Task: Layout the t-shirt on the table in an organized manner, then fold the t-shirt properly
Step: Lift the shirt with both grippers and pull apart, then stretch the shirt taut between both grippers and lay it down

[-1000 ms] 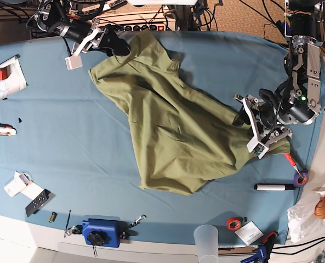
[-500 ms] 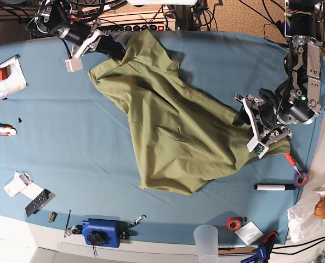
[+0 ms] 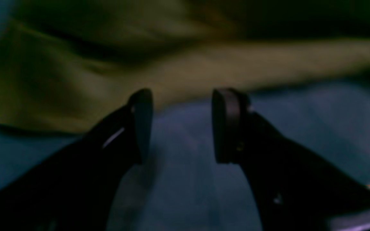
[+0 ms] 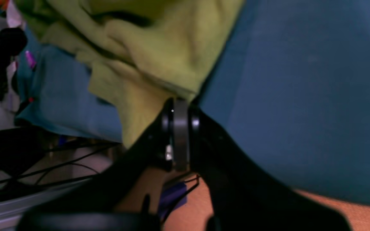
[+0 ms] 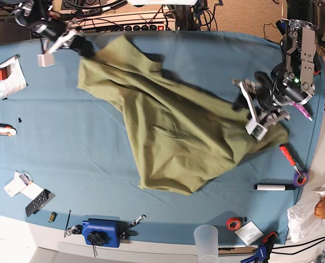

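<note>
The olive-green t-shirt (image 5: 173,126) lies crumpled in a diagonal band across the teal table (image 5: 58,131). At the far left corner, my right gripper (image 5: 81,47) is shut on the shirt's edge. In the right wrist view its jaws (image 4: 180,117) are pressed together, with a fold of the shirt (image 4: 159,54) pinched at the tips. My left gripper (image 5: 263,121) hovers over the shirt's right end. In the left wrist view its fingers (image 3: 180,107) stand apart with bare table cloth between them, and the shirt's hem (image 3: 204,70) lies just beyond the tips.
A white packet (image 5: 6,76) and a pen (image 5: 0,130) lie at the left. A remote (image 5: 39,201), a blue device (image 5: 101,232) and a plastic cup (image 5: 206,238) line the near edge. A red screwdriver (image 5: 288,156), a marker (image 5: 274,187) and tape rolls (image 5: 234,223) sit at the right.
My right gripper shut on the shirt's far corner and pulled it left and back, stretching the cloth. The left gripper and the shirt's right end shifted a little toward the far side.
</note>
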Controlling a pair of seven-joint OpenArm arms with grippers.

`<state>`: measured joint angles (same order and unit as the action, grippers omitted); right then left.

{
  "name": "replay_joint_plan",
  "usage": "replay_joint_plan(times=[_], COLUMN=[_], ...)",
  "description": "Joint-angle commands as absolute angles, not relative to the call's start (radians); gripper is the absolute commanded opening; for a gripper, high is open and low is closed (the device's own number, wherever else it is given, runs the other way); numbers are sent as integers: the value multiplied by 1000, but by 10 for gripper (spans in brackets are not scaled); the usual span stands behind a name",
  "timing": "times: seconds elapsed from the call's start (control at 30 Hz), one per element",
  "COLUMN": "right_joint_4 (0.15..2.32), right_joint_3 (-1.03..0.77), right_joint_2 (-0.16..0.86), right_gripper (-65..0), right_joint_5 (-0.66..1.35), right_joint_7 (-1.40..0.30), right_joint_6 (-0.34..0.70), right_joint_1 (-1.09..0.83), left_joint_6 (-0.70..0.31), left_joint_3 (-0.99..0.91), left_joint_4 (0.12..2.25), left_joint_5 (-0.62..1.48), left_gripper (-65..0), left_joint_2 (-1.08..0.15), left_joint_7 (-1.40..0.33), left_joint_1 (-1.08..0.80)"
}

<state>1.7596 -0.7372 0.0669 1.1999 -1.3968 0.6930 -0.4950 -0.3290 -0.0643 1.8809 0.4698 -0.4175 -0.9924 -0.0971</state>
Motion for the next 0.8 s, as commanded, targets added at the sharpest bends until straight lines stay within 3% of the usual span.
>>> replay_joint_plan(times=[0.0, 0.1, 0.33, 0.77], right_joint_4=[1773, 1773, 1773, 1773], right_joint_3=[-747, -753, -779, -839], right_joint_2=[83, 100, 150, 240], right_gripper=[-650, -650, -650, -650], right_joint_5=[1235, 1233, 1220, 1132], right_joint_7=[-1389, -1396, -1396, -1385], right_joint_6=[698, 698, 698, 698], right_joint_1=[-499, -498, -498, -496], left_joint_6=[-332, -322, -168, -176], left_joint_3=[-70, -71, -71, -71], left_joint_4=[1894, 1894, 1893, 1855], left_joint_5=[468, 463, 225, 142], left_gripper=[-349, -349, -349, -363], left_joint_2=[-423, -421, -422, -433], left_joint_7=[-970, -999, -933, -971], left_joint_1=[-85, -85, -80, -83])
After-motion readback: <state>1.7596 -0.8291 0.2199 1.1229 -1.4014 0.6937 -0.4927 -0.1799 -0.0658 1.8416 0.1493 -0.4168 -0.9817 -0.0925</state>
